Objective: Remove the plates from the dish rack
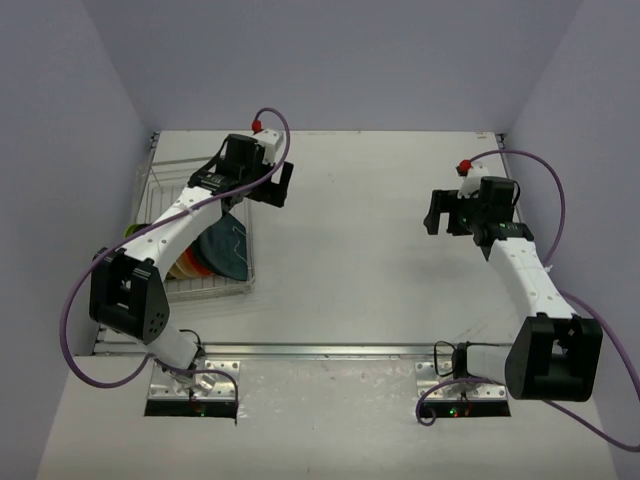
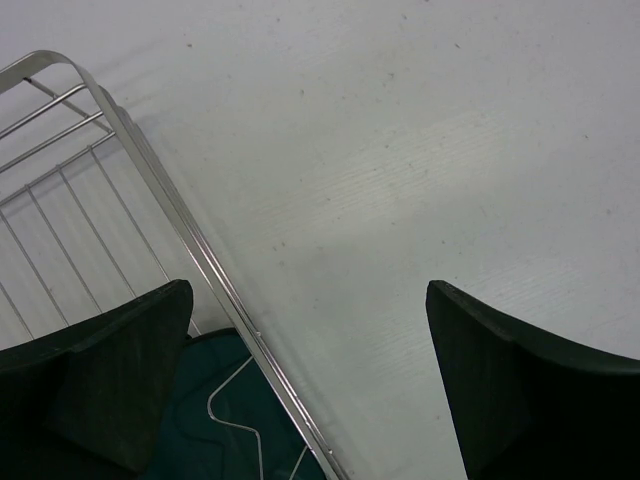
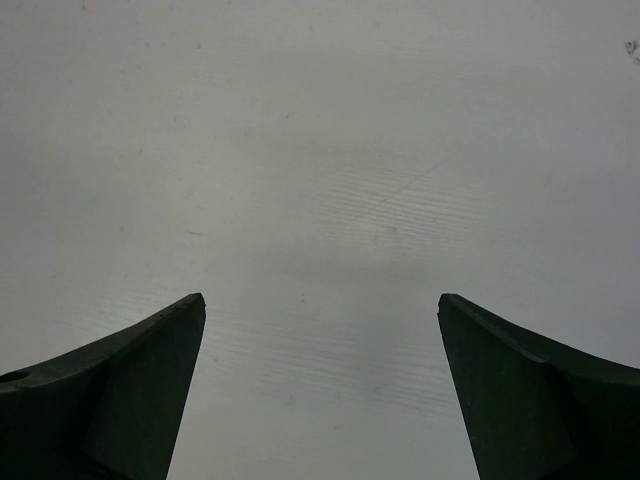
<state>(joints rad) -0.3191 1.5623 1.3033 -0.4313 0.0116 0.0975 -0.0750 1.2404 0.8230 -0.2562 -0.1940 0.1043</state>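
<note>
The dish rack (image 1: pixel 168 178) is seen at the left edge of the top view, set on the white counter (image 1: pixel 360 260) against the left wall. Several plates are held upright in its lower half: a dark teal plate (image 1: pixel 228 250) nearest the rack's right rim, with orange, red and yellow edges (image 1: pixel 188 266) packed beside it to the left. The left end effector (image 1: pixel 284 186) is positioned over the rack's upper right rim, its jaws spread wide and nothing held between them. In the left wrist view the rack's silver rim (image 2: pixel 190 240) is seen running diagonally from upper left to bottom centre, with the teal plate (image 2: pixel 200 420) and a wavy divider wire (image 2: pixel 235 425) visible at the lower left, beside the left finger (image 2: pixel 110 380). The right end effector (image 1: pixel 430 212) is located in the right half of the top view, well apart from the rack; its jaws are likewise fully parted and empty, and only bare counter (image 3: pixel 320 150) is shown between them in the right wrist view.
</note>
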